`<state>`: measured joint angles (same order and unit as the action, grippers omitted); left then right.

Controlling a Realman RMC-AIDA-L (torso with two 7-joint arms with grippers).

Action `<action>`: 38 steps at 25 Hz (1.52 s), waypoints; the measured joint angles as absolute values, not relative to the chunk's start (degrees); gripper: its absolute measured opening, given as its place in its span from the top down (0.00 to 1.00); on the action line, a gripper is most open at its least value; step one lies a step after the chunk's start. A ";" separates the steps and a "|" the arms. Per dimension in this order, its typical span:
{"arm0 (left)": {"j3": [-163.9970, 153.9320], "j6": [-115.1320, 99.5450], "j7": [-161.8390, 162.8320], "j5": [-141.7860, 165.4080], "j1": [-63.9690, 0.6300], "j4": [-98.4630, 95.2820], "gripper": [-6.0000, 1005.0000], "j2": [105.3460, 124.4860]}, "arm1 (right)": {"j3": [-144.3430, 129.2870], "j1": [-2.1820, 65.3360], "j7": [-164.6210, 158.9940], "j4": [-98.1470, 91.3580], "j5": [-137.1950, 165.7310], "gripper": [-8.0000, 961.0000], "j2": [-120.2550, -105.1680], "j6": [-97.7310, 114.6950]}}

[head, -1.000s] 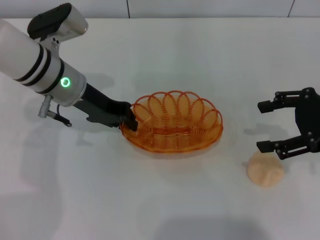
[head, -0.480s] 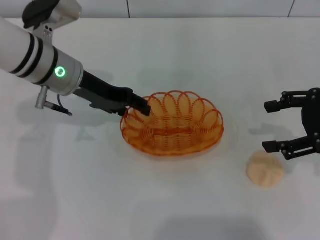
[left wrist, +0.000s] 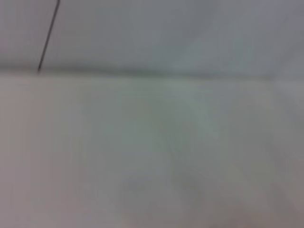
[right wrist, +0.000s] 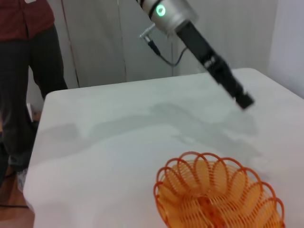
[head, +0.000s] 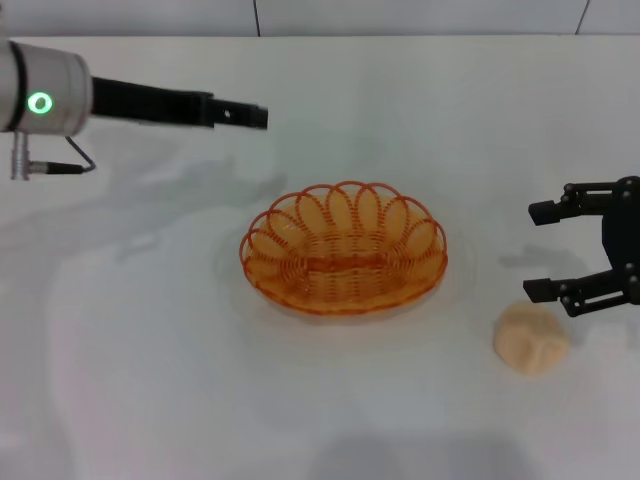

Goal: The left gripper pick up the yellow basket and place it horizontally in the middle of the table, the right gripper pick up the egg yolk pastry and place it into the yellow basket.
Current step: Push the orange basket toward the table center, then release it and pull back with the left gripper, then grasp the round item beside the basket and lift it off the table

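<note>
Black right pincer (head: 588, 252) agape, empty

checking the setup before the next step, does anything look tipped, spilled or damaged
Nothing stands out. The yellow basket sits level and empty mid-table; the egg yolk pastry lies whole beside the open right tool. The left tool hangs clear of the basket.

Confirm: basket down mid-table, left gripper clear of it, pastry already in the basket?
Not quite. The egg yolk pastry is not in the yellow basket; it sits on the table to the basket's right, just under the right gripper, whose jaws are open. The head view shows it. The left gripper is clear of the basket.
</note>
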<state>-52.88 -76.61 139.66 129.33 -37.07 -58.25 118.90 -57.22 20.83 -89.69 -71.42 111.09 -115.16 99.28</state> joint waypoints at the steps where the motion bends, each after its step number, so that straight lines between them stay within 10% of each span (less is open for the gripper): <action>1: -52.84 -76.36 137.40 126.79 -36.11 -58.67 0.11 118.80 | -57.26 20.83 -90.11 -71.39 111.22 0.11 -115.17 99.04; 38: -49.04 -96.13 107.49 117.14 -30.59 -58.69 0.12 116.45 | -72.46 19.70 -104.37 -71.99 122.78 0.21 -115.20 87.15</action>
<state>-49.04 -96.13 107.49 117.14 -30.59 -58.69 116.45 -72.46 19.70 -104.37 -71.99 122.78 -115.20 87.15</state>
